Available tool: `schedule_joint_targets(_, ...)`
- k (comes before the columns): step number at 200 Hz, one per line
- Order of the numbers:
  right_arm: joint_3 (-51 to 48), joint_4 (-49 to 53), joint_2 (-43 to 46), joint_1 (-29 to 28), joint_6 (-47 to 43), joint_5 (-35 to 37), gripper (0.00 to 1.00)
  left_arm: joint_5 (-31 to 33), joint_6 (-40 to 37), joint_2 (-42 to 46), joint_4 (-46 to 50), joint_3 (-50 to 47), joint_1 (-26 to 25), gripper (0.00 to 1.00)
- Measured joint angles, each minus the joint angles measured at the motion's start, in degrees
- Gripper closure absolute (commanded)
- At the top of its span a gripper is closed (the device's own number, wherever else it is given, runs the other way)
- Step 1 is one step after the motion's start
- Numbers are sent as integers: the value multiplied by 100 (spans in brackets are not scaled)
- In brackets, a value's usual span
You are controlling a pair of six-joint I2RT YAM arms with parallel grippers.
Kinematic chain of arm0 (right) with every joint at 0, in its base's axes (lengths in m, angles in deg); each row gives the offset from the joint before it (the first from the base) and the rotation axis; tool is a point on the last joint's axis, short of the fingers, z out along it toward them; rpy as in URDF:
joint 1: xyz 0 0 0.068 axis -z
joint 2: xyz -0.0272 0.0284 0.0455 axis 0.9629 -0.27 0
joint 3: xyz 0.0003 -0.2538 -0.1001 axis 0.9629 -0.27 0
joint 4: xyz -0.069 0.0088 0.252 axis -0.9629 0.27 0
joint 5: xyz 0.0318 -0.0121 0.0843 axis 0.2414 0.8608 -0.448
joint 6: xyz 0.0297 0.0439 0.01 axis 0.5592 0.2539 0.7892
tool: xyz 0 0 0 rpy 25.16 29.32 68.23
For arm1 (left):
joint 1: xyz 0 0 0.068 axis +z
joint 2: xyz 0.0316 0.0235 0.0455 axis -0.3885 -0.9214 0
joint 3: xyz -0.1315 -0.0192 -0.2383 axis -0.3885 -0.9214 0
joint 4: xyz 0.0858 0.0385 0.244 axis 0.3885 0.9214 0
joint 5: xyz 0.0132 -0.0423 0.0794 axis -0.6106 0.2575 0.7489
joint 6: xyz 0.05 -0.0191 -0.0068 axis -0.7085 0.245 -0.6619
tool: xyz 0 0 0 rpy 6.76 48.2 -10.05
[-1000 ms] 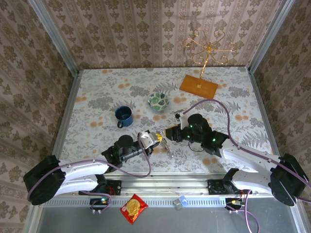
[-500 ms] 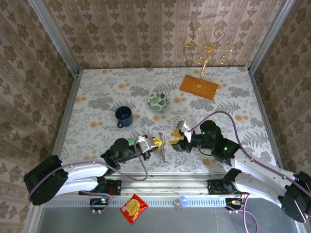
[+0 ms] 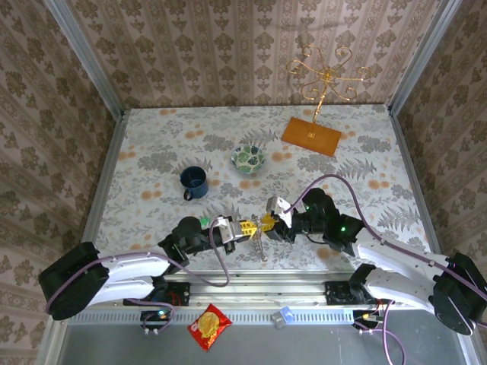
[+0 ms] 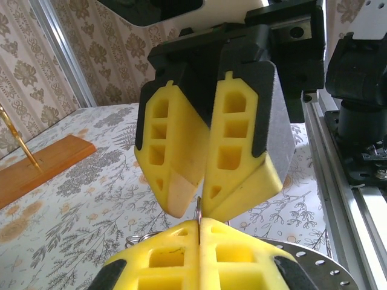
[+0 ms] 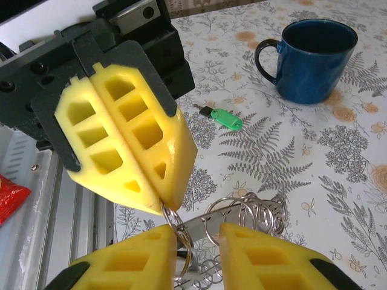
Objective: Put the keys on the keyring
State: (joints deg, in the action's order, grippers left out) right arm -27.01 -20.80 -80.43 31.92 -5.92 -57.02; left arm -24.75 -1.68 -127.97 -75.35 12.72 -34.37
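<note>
Here, near the middle of the near edge of the tabletop [image 3: 152,152], the left claw [image 3: 248,226] is clenched on the keyring [image 5: 251,208]. The right claw [image 3: 269,221] flanks its wire loops with fingers apart; whether it grips cannot be told. The green key [image 5: 227,119] lies near the blue mug [image 5: 314,57].

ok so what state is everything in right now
left gripper: shut on the keyring
right gripper: open around the keyring's loops
green key: lying flat on the table, off the keyring
blue mug: upright
patterned bowl: upright
</note>
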Motion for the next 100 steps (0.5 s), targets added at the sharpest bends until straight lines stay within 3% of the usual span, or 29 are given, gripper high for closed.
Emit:
schedule_joint_targets(37, 11, -13, -50, -24, -11, -50, 80, -48, 2, -149, -219, -7, 33, 100)
schedule_joint_targets(76, 109, 57, -166, -26, -50, -197, 100, -28, 9, -267, -450, -31, 68, 100)
schedule_joint_targets(91, 166, 151, -184, -28, -133, -234, 100, -13, 9, -282, -485, -42, 74, 100)
schedule_joint_targets(100, 212, 219, -195, -28, -162, -238, 100, 11, 11, -282, -505, -44, 76, 86)
